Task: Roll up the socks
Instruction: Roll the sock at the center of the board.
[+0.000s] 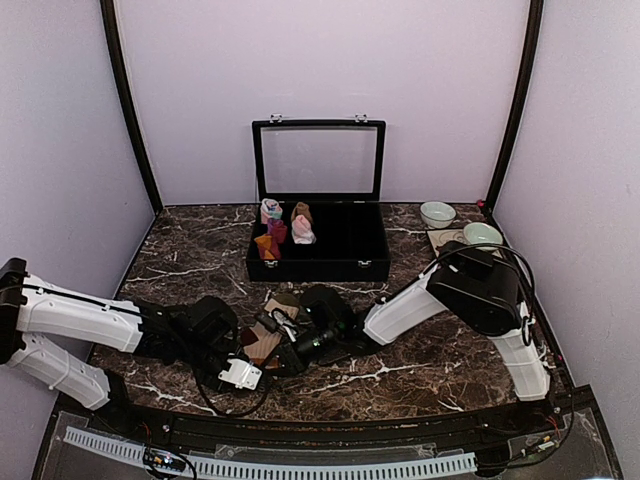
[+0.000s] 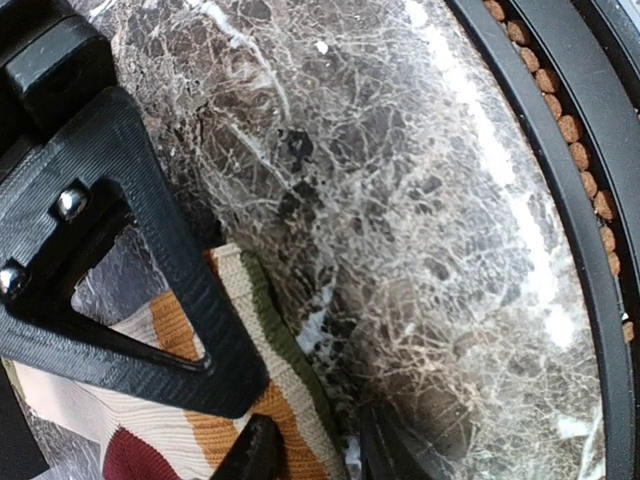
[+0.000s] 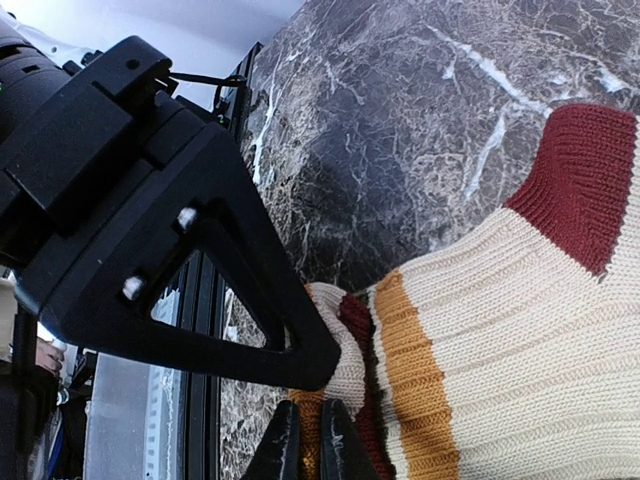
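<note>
Sock place: striped sock (image 1: 266,342) lies on the desk (image 1: 430,375) toward the near edge, left of centre, between the two arms and with its far end close in front of the black box (image 1: 318,255) at the back.
Sock look: ribbed knit, cream with orange-tan and dark red bands. The left wrist view shows an olive edge along one side. It is soft, and bunched over on itself where it is held.
Right pincer (image 3: 308,400): pressed together on a folded edge of the striped sock, close above the desk.
Left pincer (image 2: 243,410): one finger lies across the sock. Whether it pinches the cloth or only rests over it cannot be told.
Step in hand: probably starting or tightening the roll at the held end.
Doing it well: hold the pinch low to the desk and turn the fold onto the flat cloth in short turns. Let the other pincer pin the loose length so it does not drag. Stack the layers square so the roll does not go cone-shaped.
Risk: the slack knit may slip from a thin pinch, or unroll once let go.
</note>
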You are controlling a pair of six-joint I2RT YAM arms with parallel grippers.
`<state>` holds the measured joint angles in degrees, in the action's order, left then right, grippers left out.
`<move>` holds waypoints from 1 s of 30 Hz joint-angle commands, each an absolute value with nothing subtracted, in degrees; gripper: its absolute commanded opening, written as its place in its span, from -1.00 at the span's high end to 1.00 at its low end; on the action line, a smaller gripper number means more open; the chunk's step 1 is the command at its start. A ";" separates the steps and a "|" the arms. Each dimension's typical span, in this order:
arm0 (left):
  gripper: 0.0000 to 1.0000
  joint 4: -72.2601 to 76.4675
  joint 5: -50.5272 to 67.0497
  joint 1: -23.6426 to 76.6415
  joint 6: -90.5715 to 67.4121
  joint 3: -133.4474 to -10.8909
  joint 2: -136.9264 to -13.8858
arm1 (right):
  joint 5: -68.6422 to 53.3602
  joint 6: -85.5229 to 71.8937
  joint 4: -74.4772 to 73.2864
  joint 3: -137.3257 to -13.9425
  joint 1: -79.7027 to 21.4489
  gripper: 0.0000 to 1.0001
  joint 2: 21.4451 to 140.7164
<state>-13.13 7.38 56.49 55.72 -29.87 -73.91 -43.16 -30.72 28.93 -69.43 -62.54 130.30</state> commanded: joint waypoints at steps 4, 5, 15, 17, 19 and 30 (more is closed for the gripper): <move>0.69 -16.93 4.29 56.13 52.55 -33.30 -84.62 | -36.46 -32.93 16.73 -63.75 -60.38 0.81 136.35; 0.72 -17.18 4.34 56.08 51.92 -34.12 -85.74 | -36.52 -33.08 16.78 -63.73 -60.38 0.81 136.34; 1.00 -21.58 8.34 54.58 50.29 -34.82 -85.39 | -32.35 -32.39 20.83 -58.19 -59.08 -0.94 130.66; 1.00 -22.85 9.60 53.65 49.96 -35.38 -86.17 | -30.13 -31.48 21.33 -56.48 -58.30 -0.99 128.41; 1.00 -23.89 11.14 52.25 49.53 -36.14 -87.02 | -28.36 -30.42 21.31 -54.93 -57.70 -0.99 126.38; 1.00 -31.44 19.54 47.42 48.92 -42.39 -93.43 | -4.49 -22.92 31.80 -32.65 -59.48 -0.99 104.36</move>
